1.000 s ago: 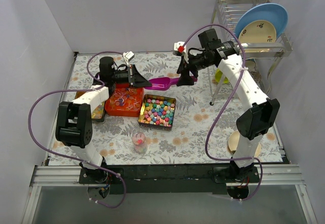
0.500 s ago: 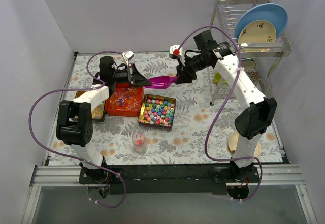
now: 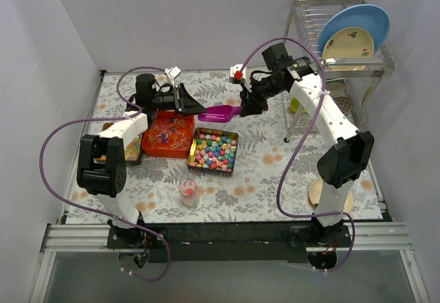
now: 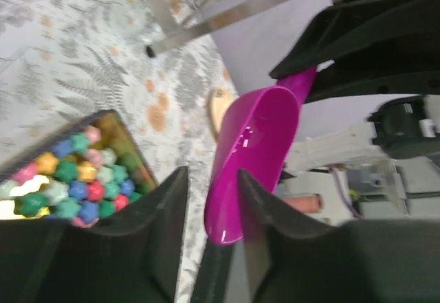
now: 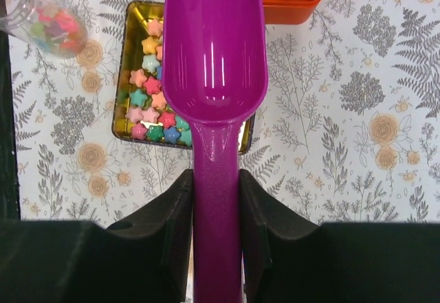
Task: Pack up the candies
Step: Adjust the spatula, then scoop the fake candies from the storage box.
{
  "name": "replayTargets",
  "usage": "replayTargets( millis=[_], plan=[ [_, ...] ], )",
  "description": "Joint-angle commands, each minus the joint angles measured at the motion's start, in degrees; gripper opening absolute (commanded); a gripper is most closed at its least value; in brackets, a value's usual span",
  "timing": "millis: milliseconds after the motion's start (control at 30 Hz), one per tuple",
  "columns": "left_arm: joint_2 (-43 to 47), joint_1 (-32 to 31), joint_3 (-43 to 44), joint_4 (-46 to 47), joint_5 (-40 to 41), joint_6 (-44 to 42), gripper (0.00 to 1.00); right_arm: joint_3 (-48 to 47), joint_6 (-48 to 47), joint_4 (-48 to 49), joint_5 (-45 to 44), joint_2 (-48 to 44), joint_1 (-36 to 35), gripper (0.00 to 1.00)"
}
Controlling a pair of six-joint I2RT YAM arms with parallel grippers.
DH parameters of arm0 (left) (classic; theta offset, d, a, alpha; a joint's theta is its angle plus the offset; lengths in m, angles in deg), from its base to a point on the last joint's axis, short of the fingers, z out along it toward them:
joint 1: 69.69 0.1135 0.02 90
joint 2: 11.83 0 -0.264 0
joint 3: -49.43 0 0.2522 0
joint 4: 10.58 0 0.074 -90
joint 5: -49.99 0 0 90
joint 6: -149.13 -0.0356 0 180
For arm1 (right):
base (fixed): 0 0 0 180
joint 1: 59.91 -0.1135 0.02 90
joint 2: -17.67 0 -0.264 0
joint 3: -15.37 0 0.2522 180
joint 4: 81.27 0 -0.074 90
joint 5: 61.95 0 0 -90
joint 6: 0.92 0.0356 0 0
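Item, star candies (image 3: 214, 150): pastel multicoloured lumps heaped in a square tin (image 3: 192, 148) mid-bench, just right of the orange tray (image 3: 165, 154).
Item, wrapped candies (image 3: 167, 132): clear-wrapped pinkish-blue pieces lying in the orange tray, beneath the left arm.
Item, jar (image 3: 188, 192): small clear container standing nearer the arm bases than the tin, with a few pink sweets inside.
Right claw (image 5: 216, 186): clenched on the handle of the purple scoop (image 5: 214, 49). The bowl is empty and hangs above the far edge of the tin.
Left claw (image 4: 210, 183): released and holding nothing, its fingers spread and aimed at the scoop's mouth.
Handling, judged: the sweets are light, hard and loose. They are likely to roll and scatter, and are too small to pinch singly. Wrapped pieces look slippery, and their film may crinkle.
Where to hold, judged: do not grip the sweets themselves. Lift them in the scoop bowl, held level by its stiff handle, and tip it slowly over the jar's narrow mouth.
Hidden: a third tray at the left is largely covered by the left arm, and its yellowish contents cannot be identified.
Cut off: in the right wrist view the scoop hides part of the tin, and the jar shows only at the corner.
Unclear: how full the jar is.
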Motion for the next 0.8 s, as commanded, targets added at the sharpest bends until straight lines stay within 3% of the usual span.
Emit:
replayTargets(
  millis=[0, 200, 400, 433, 467, 567, 767],
  plan=[
    [2.73, 1.63, 3.48, -17.70, 11.71, -11.60, 0.46, -3.29, -8.19, -4.72, -5.32, -0.17, 0.16, 0.01],
    [8.00, 3.48, -1.34, -31.45, 15.71, -25.06, 0.51, -8.58, -21.55, -10.96, -21.39, 3.26, -3.25, 0.01],
    [17.50, 3.57, -10.84, -35.24, 18.79, -31.21, 0.26, -4.44, -34.21, -10.88, -33.54, 2.64, -8.79, 0.01],
    [18.11, 3.48, -12.06, -35.95, 19.57, -31.40, 0.22, -3.83, -35.18, -10.96, -34.96, 2.90, -9.33, 0.01],
    [18.73, 3.57, -12.95, -36.92, 20.45, -30.96, 0.12, -3.48, -37.02, -10.96, -36.28, 3.17, -10.03, 0.01],
    [20.84, 3.57, -16.45, -38.50, 21.42, -28.94, 0.00, -5.22, -37.83, -10.87, -40.59, 5.35, -12.05, 0.01],
    [23.57, 3.13, -19.10, -40.97, 24.24, -23.32, 0.00, -7.52, -39.76, -10.96, -49.55, 8.44, -15.31, 0.01]
  ],
)
